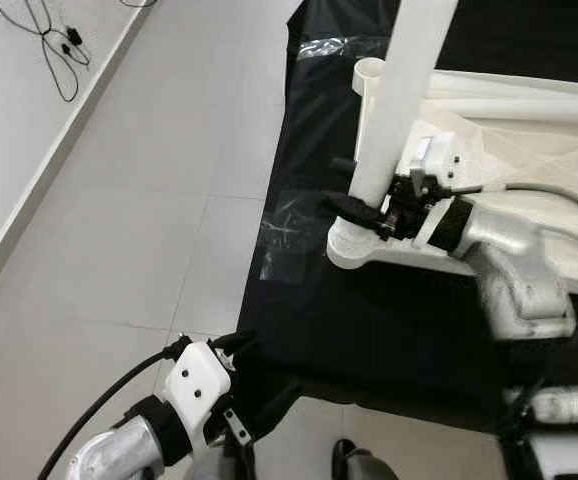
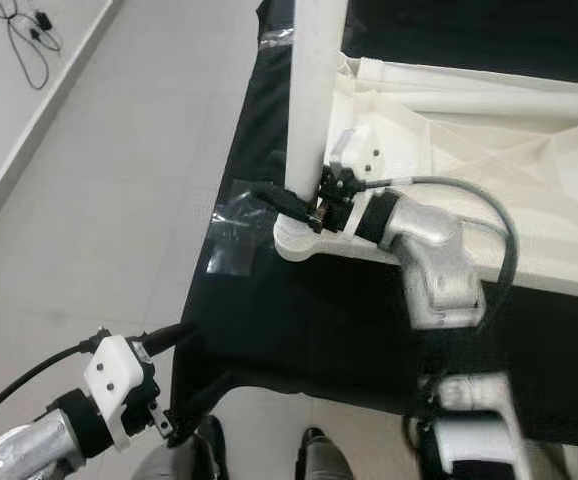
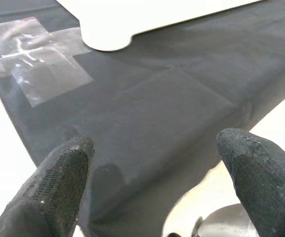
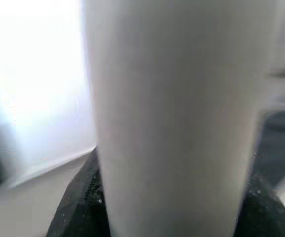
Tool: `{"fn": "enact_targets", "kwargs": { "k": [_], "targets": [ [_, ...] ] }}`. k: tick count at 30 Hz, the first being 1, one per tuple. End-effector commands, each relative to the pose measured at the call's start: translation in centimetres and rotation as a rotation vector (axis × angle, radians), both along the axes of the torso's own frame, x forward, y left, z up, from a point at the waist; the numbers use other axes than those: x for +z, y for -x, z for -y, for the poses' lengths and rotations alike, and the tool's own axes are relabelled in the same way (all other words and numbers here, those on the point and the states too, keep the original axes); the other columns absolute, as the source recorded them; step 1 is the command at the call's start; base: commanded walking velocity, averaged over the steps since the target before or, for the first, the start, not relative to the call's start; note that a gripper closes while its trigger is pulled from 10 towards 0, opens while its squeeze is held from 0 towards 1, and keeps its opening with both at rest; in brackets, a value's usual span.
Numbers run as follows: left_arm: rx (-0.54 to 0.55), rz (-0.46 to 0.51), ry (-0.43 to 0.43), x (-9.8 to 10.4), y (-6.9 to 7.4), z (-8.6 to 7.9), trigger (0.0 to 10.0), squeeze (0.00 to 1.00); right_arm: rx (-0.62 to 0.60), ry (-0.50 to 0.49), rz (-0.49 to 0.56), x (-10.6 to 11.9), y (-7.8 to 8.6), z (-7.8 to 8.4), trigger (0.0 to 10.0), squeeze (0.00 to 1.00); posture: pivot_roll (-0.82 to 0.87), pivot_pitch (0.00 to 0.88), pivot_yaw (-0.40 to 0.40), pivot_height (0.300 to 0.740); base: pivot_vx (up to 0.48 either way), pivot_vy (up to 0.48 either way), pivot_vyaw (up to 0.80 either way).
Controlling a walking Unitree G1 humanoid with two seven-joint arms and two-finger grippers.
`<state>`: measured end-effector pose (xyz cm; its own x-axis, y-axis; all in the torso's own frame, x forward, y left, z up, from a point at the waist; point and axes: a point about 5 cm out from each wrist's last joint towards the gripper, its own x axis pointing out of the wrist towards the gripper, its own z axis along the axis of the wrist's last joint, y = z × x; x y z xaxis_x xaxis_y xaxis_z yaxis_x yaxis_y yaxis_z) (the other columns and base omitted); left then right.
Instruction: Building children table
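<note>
— Lowest in the frame, what is sitting closest to the head camera?

— Two dark shoe tips are poking in at the bottom edge, and just left of them the left gripper is hanging low at the bottom left, over the near edge of the black sheet.

— Is it gripping anything?

— No. In the left wrist view its two black fingertips are standing well apart with nothing between them, looking down on the sheet and a rounded white corner of the tabletop. A patch of clear tape is lying on the sheet near that corner.

— And the other arm?

— The right gripper is sitting at the centre of the frame, fingers clamped around the white table leg. That leg is standing upright and running out of the top of the frame, its lower end meeting the round socket at the tabletop's near left corner. In the right wrist view the leg is showing as a wide pale column with black fingers on either side.

— Where is the tabletop itself?

— It is lying underside up on the black sheet, taking up the upper right of the frame, ribs showing. A second open socket is standing at its far left corner.

— Anything else around?

— Grey floor tiles are filling the left side, and a black cable is lying in the upper left corner.
</note>
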<state>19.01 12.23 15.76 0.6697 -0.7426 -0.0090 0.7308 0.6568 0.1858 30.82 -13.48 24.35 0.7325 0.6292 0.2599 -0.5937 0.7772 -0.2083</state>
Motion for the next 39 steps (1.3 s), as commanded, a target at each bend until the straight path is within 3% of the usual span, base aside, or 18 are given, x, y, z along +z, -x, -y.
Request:
{"fn": "enact_targets", "kwargs": {
  "k": [1,2,3,4,6,9,16,18,20,25,28,30,36,37,38,39],
  "targets": [
    [0.045,-0.021,-0.032,-0.4,-0.4,-0.9,10.0,0.0,-0.329,0.089,-0.28,-6.1,1.4,0.3,10.0,0.0,-0.04,0.363,0.037,0.74,0.0,0.0,0.0],
    [0.066,-0.019,-0.03,-0.3,-0.7,-1.2,10.0,0.0,-0.42,0.094,-0.294,-6.7,2.6,-0.5,10.0,0.0,-0.04,0.363,0.038,0.74,0.0,0.0,0.0],
    [0.066,-0.019,-0.03,-0.3,-0.7,-1.2,10.0,0.0,-0.42,0.094,-0.294,-6.7,2.6,-0.5,10.0,0.0,-0.04,0.363,0.038,0.74,0.0,0.0,0.0],
    [0.128,0.011,-0.043,0.2,-1.8,-2.2,10.0,0.0,-0.423,0.115,-0.294,-7.2,3.5,-3.0,10.0,0.0,-0.03,0.355,0.047,0.74,0.0,0.0,0.0],
    [0.141,0.019,-0.047,0.3,-2.1,-2.4,10.0,0.0,-0.417,0.117,-0.291,-7.3,3.5,-3.5,10.0,0.0,-0.03,0.355,0.047,0.74,0.0,0.0,0.0],
    [0.203,0.059,-0.04,1.4,-3.8,-3.9,10.0,0.0,-0.464,0.082,-0.293,-6.9,1.9,-4.4,10.0,0.0,-0.03,0.332,0.062,0.74,0.0,0.0,0.0],
    [0.261,0.107,-0.014,3.0,-5.6,-5.3,10.0,0.0,-0.482,0.081,-0.302,-6.8,0.7,-4.3,10.0,0.0,-0.02,0.307,0.062,0.74,0.0,0.0,0.0],
    [0.284,0.151,0.04,5.2,-6.9,-6.2,10.0,0.0,-0.514,0.076,-0.306,-6.6,0.1,-3.5,10.0,0.0,-0.03,0.291,0.059,0.74,0.0,0.0,0.0],
    [0.281,0.166,0.064,6.1,-7.3,-6.4,10.0,0.0,-0.533,0.074,-0.303,-6.4,0.1,-3.2,10.0,0.0,-0.03,0.291,0.059,0.74,0.0,0.0,0.0],
    [0.187,0.207,0.137,9.1,-7.9,-6.1,10.0,0.0,-0.583,0.06,-0.297,-6.3,0.3,-2.6,10.0,0.0,-0.03,0.257,0.062,0.74,0.0,0.0,0.0],
    [0.062,0.229,0.211,11.4,-8.1,-5.1,10.0,0.0,-0.587,0.056,-0.302,-6.8,0.7,-2.8,10.0,0.0,-0.04,0.239,0.066,0.74,0.0,0.0,0.0],
    [0.062,0.229,0.211,11.4,-8.1,-5.1,10.0,0.0,-0.587,0.056,-0.302,-6.8,0.7,-2.8,10.0,0.0,-0.04,0.239,0.066,0.74,0.0,0.0,0.0],
    [-0.128,0.236,0.273,14.2,-8.4,-3.8,10.0,0.0,-0.571,0.056,-0.302,-7.0,0.7,-3.3,10.0,0.0,-0.05,0.207,0.073,0.74,0.0,0.0,0.0],
    [-0.206,0.227,0.295,15.4,-8.8,-3.4,10.0,0.66,-0.56,0.052,-0.297,-6.9,0.6,-3.5,10.0,0.0,-0.05,0.201,0.075,0.74,0.0,0.0,0.0],
    [-0.206,0.227,0.295,15.4,-8.8,-3.4,10.0,0.66,-0.56,0.052,-0.297,-6.9,0.6,-3.5,10.0,0.0,-0.05,0.201,0.075,0.74,0.0,0.0,0.0],
    [-0.306,0.203,0.31,16.5,-9.2,-2.9,10.0,1.0,-0.548,0.048,-0.285,-6.7,0.4,-3.8,10.0,0.0,-0.05,0.198,0.076,0.74,0.0,0.0,0.0]
  ]
}}
